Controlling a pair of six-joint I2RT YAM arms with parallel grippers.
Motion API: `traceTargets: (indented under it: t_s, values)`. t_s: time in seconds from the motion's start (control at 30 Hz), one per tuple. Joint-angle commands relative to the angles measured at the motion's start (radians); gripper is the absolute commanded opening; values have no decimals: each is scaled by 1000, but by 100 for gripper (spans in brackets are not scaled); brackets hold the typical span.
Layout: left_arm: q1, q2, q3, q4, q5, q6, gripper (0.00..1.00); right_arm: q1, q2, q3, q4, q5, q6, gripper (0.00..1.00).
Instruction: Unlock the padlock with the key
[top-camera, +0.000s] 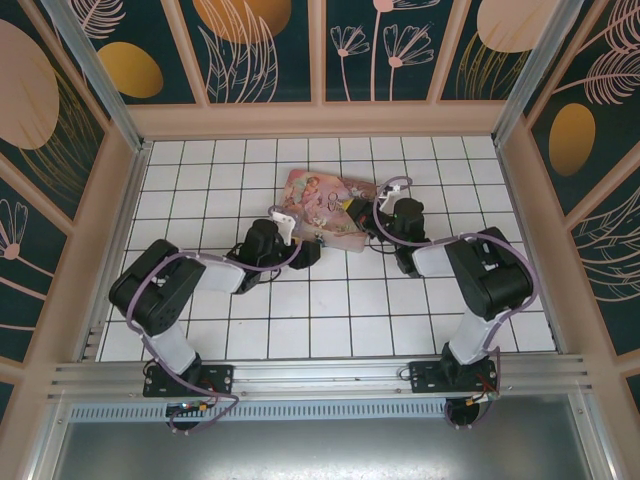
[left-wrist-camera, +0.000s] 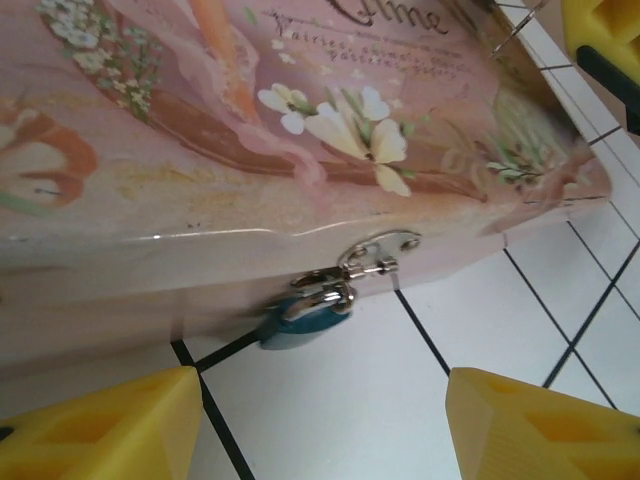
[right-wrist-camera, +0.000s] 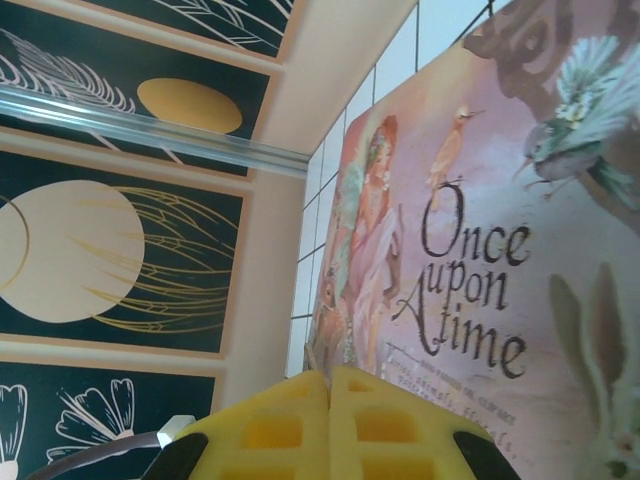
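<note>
Two yellow-tipped pincers flank a pink illustrated tin box (top-camera: 325, 200) on the white tiled floor (top-camera: 300, 320).

On the left, the left pincer (left-wrist-camera: 320, 432) is released. Its yellow fingers stand well apart with nothing between them, aimed at the front wall of the tin box. Just beyond that gap hangs the tiny bluish-grey metal padlock (left-wrist-camera: 297, 322). Its thin shackle is threaded through the small silver hasp (left-wrist-camera: 375, 255), and its body hangs tilted at the front wall of the box. The padlock is on the box, locked as far as I can judge, and not yet gripped.

Further right, at the tin's right side, the right pincer (right-wrist-camera: 330, 428) is clenched, pads pressed flat together beside the "Once upon a time" lid. I cannot make out the tiny coppery key (if it is nipped between those pads, they hide it), so I cannot say where it is.

Several things could go wrong from here:
- **Padlock pushed away:** It dangles loosely, so a closing finger that meets it off-centre would likely swing it aside or shove it under the box edge.
- **Keyhole turned away:** A skewed grip could turn the keyhole, which I cannot see, away from the right side.
- **Tin sliding:** The tin looks light, and a push on its front wall may slide it across the smooth tiles.
- **Key slipping:** A key that small, held by blunt pads, could twist or drop at the first misaligned contact.
</note>
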Motion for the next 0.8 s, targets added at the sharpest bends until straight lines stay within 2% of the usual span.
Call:
traceTargets:
  t_s: [0.0,0.77]
  values:
    - [-3,40,33,64,-1,30,65,-19,31,13,96,-24,31,0]
    - [-3,154,113,102,33,54,62,-35,112,-7,181,-46,57,0]
